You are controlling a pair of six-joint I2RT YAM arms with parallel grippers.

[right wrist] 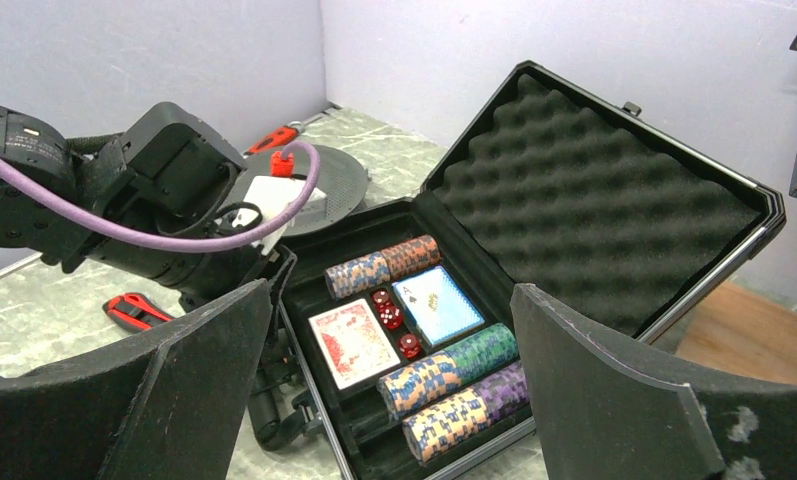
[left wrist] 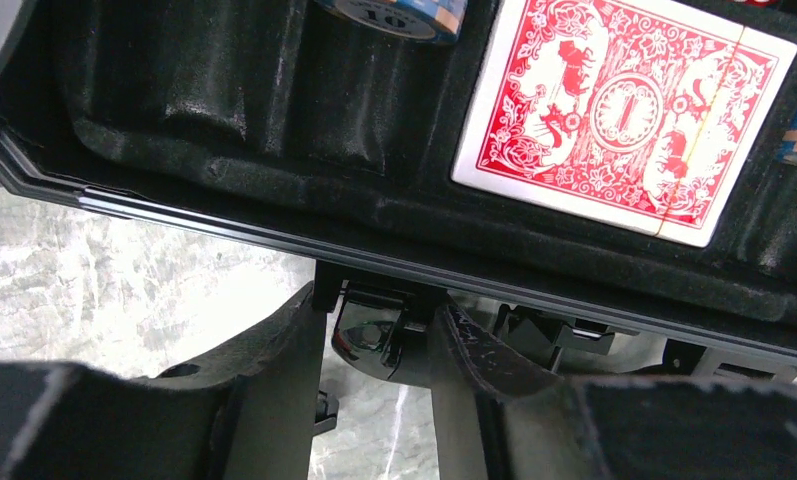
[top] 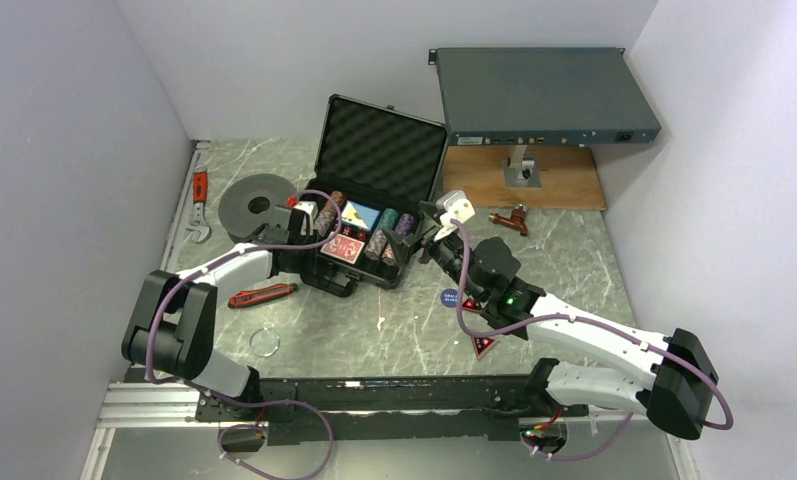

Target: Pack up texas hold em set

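Briefcase [top: 379, 150] open mid-table, lid up on far side; chip stacks [right wrist: 444, 390], red deck [left wrist: 624, 120], blue deck [right wrist: 437, 305] inside. Left gripper [left wrist: 374, 330] straddles black rim fitting [left wrist: 374, 345], can't tell if clamped. Right gripper [right wrist: 392, 295] spread wide, empty, just right of case. Blue button [top: 450, 297], triangular marker [top: 485, 345] on table, near right.
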